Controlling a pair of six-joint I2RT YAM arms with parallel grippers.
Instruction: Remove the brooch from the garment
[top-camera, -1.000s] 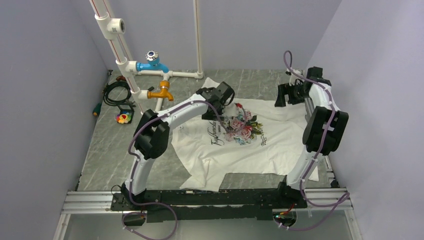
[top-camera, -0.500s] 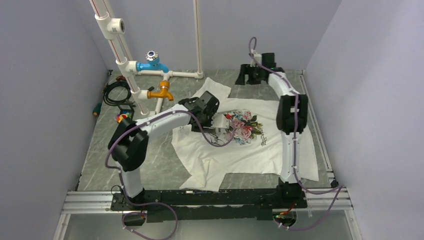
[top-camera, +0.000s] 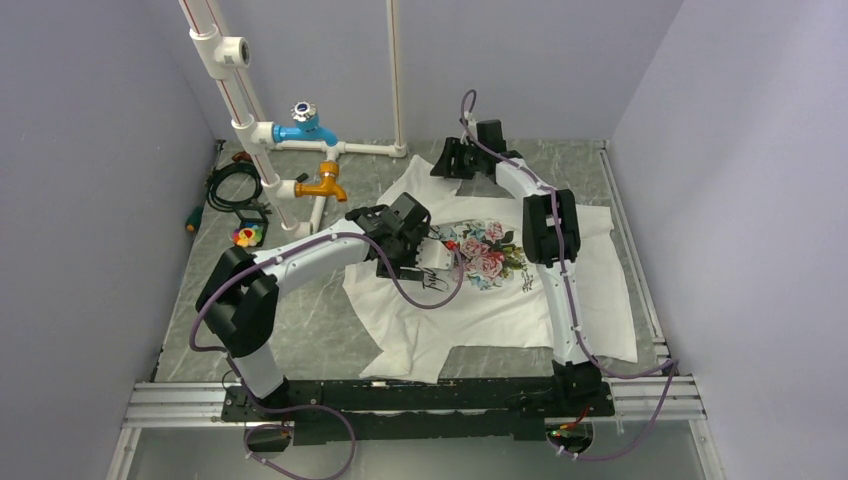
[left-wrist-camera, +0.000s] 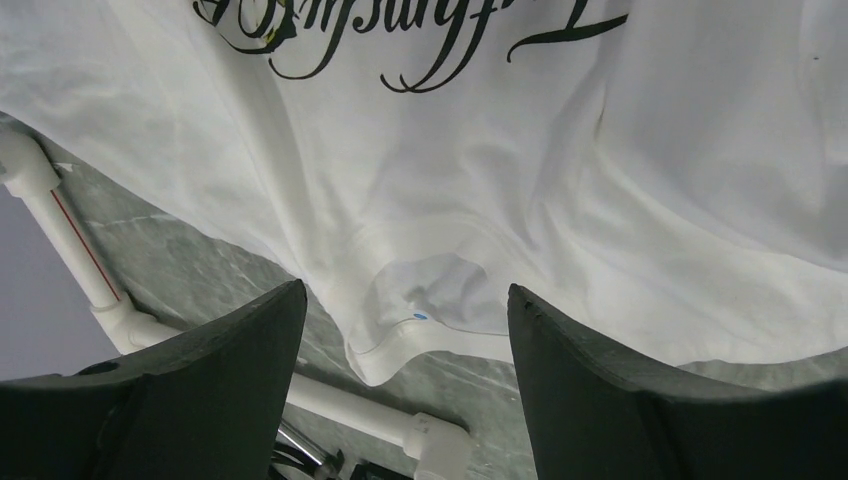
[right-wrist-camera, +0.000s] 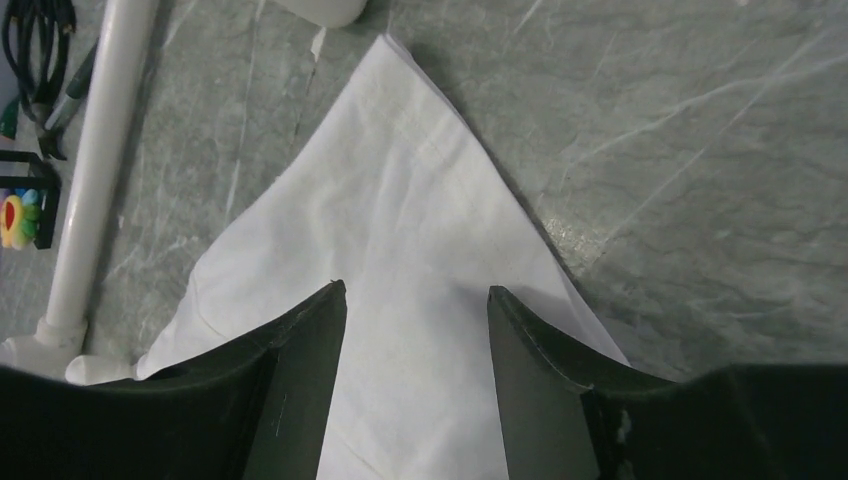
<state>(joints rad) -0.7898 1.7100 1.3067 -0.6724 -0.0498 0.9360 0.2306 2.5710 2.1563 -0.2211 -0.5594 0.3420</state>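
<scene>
**A:** Item one, the brooch (top-camera: 246, 235). Where is it?

**B:** It is a small round multicoloured pin on the grey table (top-camera: 200, 310). It sits left of the white pipe frame (top-camera: 262, 160) against a small black stand, well apart from the T-shirt (top-camera: 500, 300).

**A:** T-shirt, condition?

**B:** White, spread flat with the print up, slightly rumpled along the near hem. Its right edge lies close to the table's right rail. One sleeve (right-wrist-camera: 400, 220) points toward the back wall.

**A:** Left arm (top-camera: 300, 255)?

**B:** The elbow is folded out to the left and the forearm runs right across to the shirt. The left gripper (left-wrist-camera: 405, 300) hangs over the collar (left-wrist-camera: 420, 330), just past the black cursive lettering (left-wrist-camera: 400, 40). Its jaws are spread wide with nothing between them.

**A:** Right arm (top-camera: 550, 225)?

**B:** It is stretched nearly straight from its base, over the shirt to the far side, with the wrist turned left. The right gripper (right-wrist-camera: 415, 295) is above the pointed sleeve. The jaws stand moderately apart and the cloth lies flat beneath them, not pinched. I cannot tell whether the fingers touch it.

**A:** Room about?

**B:** Bare grey surface shows between the collar and the pipe frame, and along the far strip behind the sleeve. The left side also holds a blue tap (top-camera: 303, 128), a brass tap (top-camera: 322, 185) and a coiled black cable (top-camera: 232, 185).
</scene>
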